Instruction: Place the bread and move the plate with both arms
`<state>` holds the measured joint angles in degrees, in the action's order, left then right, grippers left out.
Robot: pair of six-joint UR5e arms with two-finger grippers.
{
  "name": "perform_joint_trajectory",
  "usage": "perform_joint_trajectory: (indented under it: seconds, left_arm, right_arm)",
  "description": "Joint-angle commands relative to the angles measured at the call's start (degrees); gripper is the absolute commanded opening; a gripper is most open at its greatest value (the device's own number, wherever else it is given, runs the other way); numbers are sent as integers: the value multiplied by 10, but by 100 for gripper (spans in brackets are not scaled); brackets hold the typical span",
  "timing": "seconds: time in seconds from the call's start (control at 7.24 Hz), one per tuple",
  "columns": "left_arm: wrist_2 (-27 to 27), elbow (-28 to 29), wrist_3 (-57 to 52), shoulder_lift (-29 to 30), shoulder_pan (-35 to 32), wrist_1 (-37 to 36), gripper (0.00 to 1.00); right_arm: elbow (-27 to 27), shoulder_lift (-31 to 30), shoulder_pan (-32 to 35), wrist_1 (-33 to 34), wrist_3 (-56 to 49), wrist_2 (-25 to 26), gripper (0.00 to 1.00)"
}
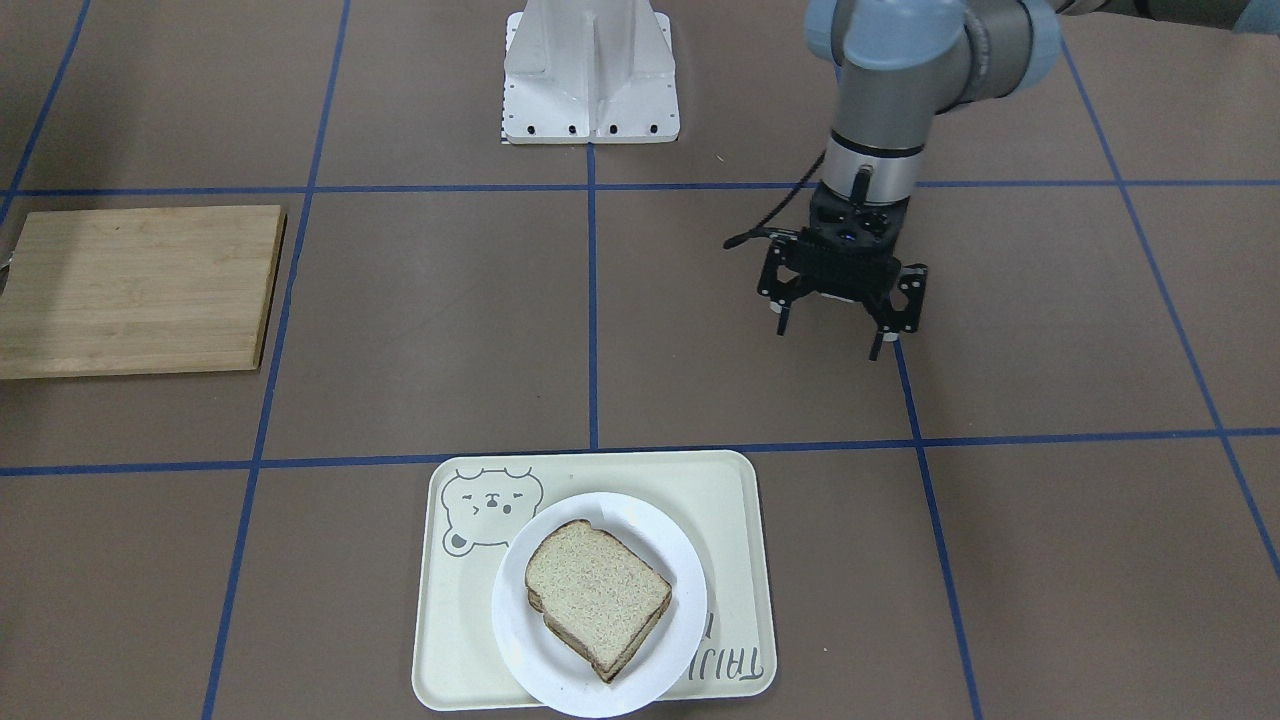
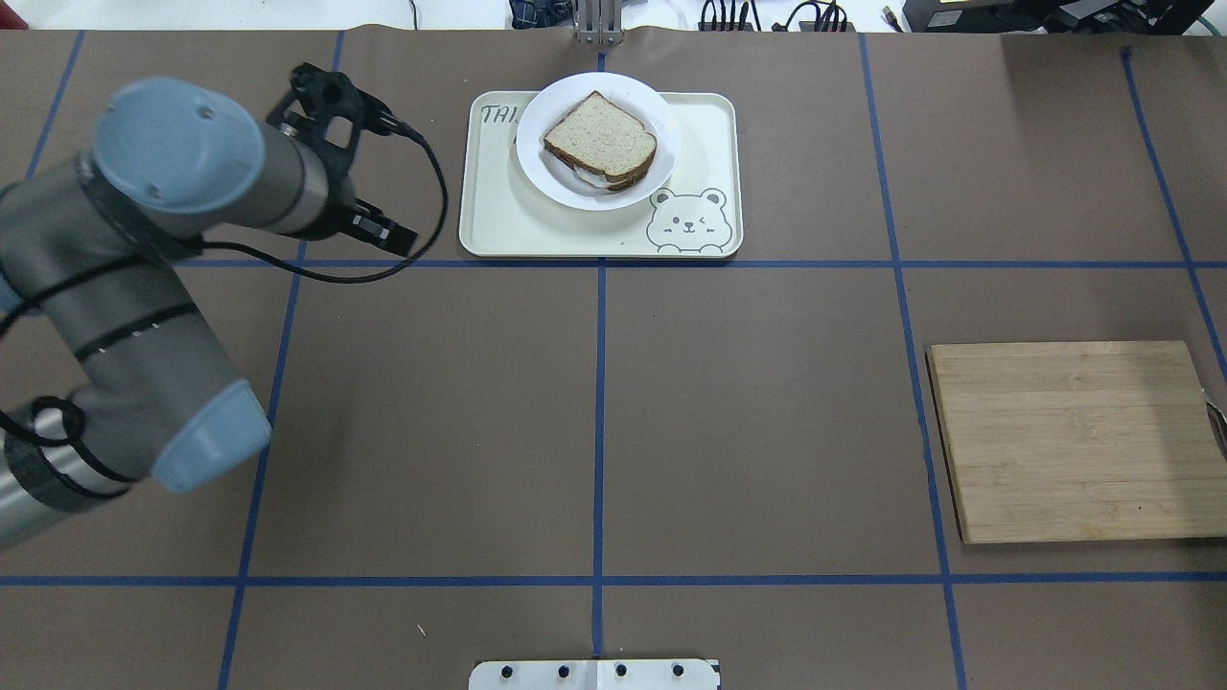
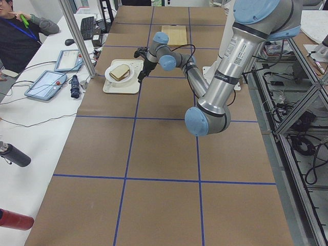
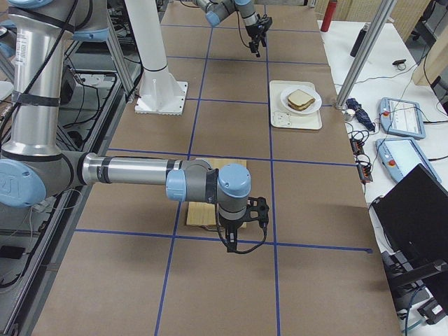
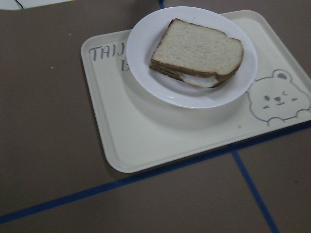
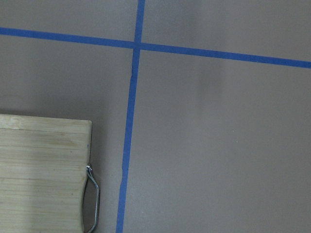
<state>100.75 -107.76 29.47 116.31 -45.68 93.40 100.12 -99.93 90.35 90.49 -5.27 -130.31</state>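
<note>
Brown paper with blue tape lines covered the table. Seen from overhead, the plate point(image 2: 532, 165) sat at 12 o'clock on the tray point(image 2: 537, 225), and the bread point(image 2: 599, 134) lay on it, on top of another slice. The left gripper point(image 1: 830, 338) hung wide open and empty at the tray's 9 o'clock. The right gripper point(image 4: 236, 241) was by the wooden board point(image 2: 1074, 441) at 3 o'clock; it was wide open. I think the plate move was the job now. Each gripper should pinch the rim on opposite sides and keep the plate flat, so the bread does not slide.
</note>
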Motion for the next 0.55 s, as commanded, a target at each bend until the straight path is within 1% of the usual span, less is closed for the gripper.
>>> perform_joint_trajectory:
  seconds: [0.0, 0.14, 0.28, 0.41]
  left_arm:
    - [112, 13, -174, -64, -142, -35, 98]
    - [120, 17, -237, -73, -179, -80, 98]
    - [130, 18, -245, -78, -203, -111, 98]
    - [134, 39, -245, -91, -215, -113, 98]
  right_arm:
    - [0, -1, 0, -1, 0, -3, 100]
    - [0, -3, 0, -1, -1, -6, 100]
    - [2, -4, 0, -3, -1, -7, 100]
    - [2, -3, 0, -4, -1, -6, 100]
